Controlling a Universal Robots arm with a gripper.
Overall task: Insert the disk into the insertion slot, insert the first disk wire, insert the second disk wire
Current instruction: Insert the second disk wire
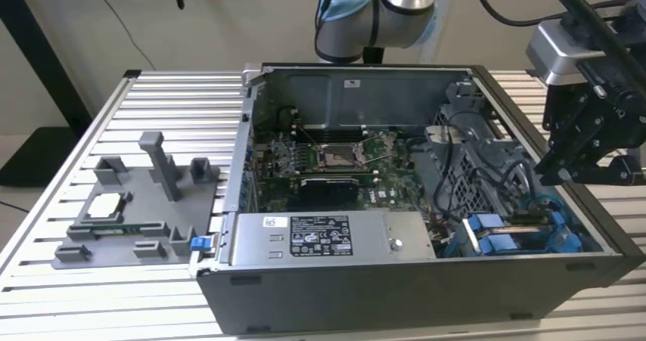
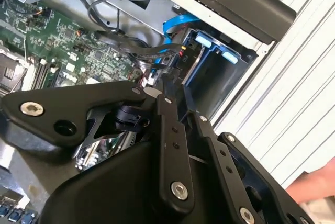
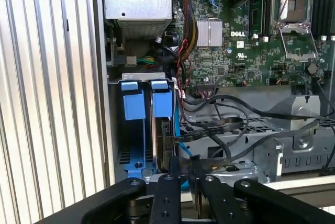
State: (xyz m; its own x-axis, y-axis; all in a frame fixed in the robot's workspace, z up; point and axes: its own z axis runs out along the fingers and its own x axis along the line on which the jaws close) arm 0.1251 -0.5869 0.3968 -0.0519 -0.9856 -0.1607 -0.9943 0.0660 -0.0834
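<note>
1. The gripper (image 1: 553,176) hangs over the computer case (image 1: 404,296) at about three o'clock in the exterior view, above the drive bay (image 1: 504,239), which sits near the case's four o'clock corner.
2. In the first wrist view the fingers (image 3: 175,182) are drawn close together with only a sliver of gap. I see nothing clearly pinched between them.
3. The disk (image 3: 162,109) stands on edge in its blue frame in the bay. It looks seated in its slot, beside a second blue frame (image 3: 131,103) that looks empty.
4. Risk: black cables (image 3: 225,124) loop right next to the disk. If the gripper drops without lining up, I'd expect it to snag one and drag it across the motherboard (image 3: 251,51).
5. Risk: with the fingers this narrow, a small connector could twist or slip out. A plug pushed in at a tilt might jam at its socket.
6. Risk: the bay hugs the case wall, so a sideways drift could knock the gripper against the metal edge.
7. The exterior view gives the whole layout: the table (image 1: 131,296), a grey fixture (image 1: 131,205) at nine o'clock and the power-supply box (image 1: 333,239) at six.
8. The second wrist view shows a blue ribbon cable (image 2: 175,25) by the bay and part of a person's hand (image 2: 314,182) over the table.
</note>
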